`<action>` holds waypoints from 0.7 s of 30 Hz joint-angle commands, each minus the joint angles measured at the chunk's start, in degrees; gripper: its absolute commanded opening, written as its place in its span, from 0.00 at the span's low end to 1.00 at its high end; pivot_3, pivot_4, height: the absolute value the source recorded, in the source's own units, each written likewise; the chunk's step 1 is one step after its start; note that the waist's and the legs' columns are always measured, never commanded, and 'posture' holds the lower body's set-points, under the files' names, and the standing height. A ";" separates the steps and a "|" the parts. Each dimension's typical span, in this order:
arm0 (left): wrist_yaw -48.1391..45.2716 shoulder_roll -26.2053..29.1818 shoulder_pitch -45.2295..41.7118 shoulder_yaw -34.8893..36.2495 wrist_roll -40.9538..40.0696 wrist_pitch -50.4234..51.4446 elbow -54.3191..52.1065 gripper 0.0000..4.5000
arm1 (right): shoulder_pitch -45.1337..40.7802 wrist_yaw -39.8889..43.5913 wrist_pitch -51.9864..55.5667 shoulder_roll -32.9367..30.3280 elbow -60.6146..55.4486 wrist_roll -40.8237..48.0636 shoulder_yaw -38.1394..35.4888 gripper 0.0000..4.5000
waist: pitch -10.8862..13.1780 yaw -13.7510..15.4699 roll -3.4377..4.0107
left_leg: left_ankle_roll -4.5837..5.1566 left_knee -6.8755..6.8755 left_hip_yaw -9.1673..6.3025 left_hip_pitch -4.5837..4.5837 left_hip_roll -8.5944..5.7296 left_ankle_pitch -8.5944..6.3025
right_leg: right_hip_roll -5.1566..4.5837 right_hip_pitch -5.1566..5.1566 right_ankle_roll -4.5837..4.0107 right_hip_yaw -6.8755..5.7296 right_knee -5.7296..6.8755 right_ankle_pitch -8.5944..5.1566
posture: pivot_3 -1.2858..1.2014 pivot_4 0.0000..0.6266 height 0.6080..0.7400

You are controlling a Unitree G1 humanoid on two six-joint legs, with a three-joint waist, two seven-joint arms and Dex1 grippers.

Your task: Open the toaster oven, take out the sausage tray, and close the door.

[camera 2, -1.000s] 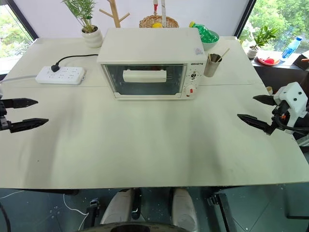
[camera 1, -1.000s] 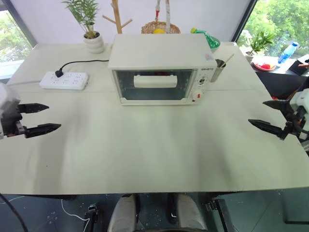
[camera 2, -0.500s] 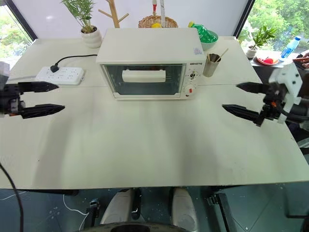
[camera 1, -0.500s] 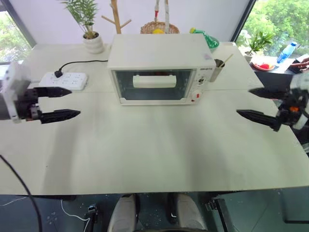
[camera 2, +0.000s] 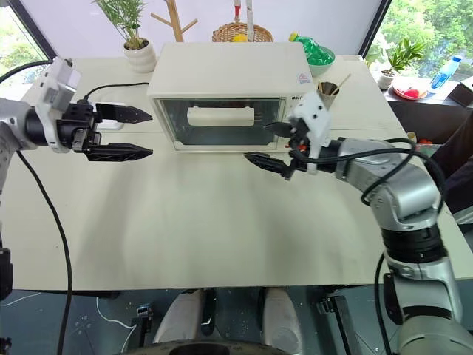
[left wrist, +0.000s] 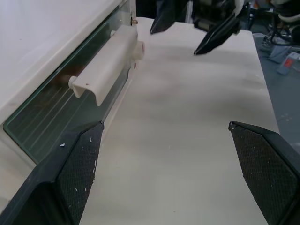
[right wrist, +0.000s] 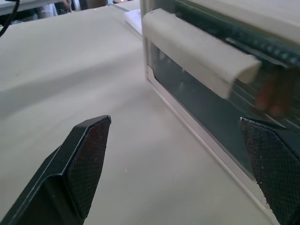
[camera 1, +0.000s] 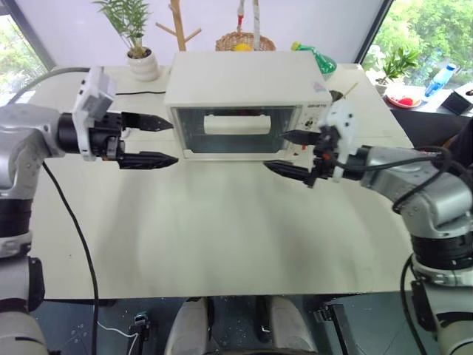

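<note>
Your left claw [camera 1: 157, 140] and right claw [camera 1: 290, 153] both gape wide, flanking the toaster oven [camera 1: 244, 103], its door [camera 1: 238, 130] shut.

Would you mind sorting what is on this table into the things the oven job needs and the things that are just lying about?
For the job:
- toaster oven
- door, shut, with its bar handle
- left gripper and right gripper, both open, held near the oven front

Lying about:
- power strip
- potted plant
- metal cup
- wicker basket
- green bottle

closed door [left wrist: 61, 117], bar handle [left wrist: 105, 63], table [left wrist: 187, 140]
</note>
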 commanded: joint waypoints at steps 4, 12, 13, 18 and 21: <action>-0.29 -0.18 -1.70 1.05 0.07 -0.71 -0.45 1.00 | -4.65 0.81 -4.58 3.06 4.92 -4.94 2.68 0.99 | 0.00 -0.11 0.00 | 0.00 0.01 0.00 0.00 0.00 0.00 | 0.01 0.00 0.00 0.02 0.00 0.00 | 0.52 0.24 1.00; 0.50 -0.31 -1.12 1.62 -0.11 -0.64 -1.22 1.00 | -9.08 2.79 -8.62 6.68 10.51 -8.37 3.79 0.99 | 0.00 -0.25 0.00 | 0.01 0.01 -0.01 0.00 0.04 0.00 | 0.12 -0.02 0.00 0.10 0.01 0.00 | 0.52 0.24 1.00; 0.61 -0.34 -1.07 1.61 -0.07 -0.71 -1.17 1.00 | -9.32 3.32 -8.75 7.06 10.19 -8.12 3.65 0.99 | 0.00 -0.26 0.00 | 0.01 0.01 0.00 0.00 0.05 0.00 | 0.14 -0.02 0.00 0.12 0.01 0.00 | 0.52 0.24 1.00; 1.57 -0.92 -1.04 1.54 0.55 -1.39 -0.20 1.00 | -7.70 6.50 -7.35 7.15 4.84 -5.51 3.36 0.99 | 0.00 -0.45 0.01 | 0.03 0.01 0.00 0.00 0.13 -0.02 | 0.24 -0.04 0.00 0.17 0.03 0.01 | 0.52 0.24 1.00; 2.61 -1.68 -1.88 1.65 0.79 -1.57 1.05 1.00 | -6.01 7.66 -6.11 6.96 1.80 -4.31 3.36 0.99 | 0.00 -0.90 0.01 | 0.05 0.01 -0.01 0.00 0.19 -0.03 | 0.31 -0.05 0.00 0.17 0.04 0.01 | 0.52 0.24 1.00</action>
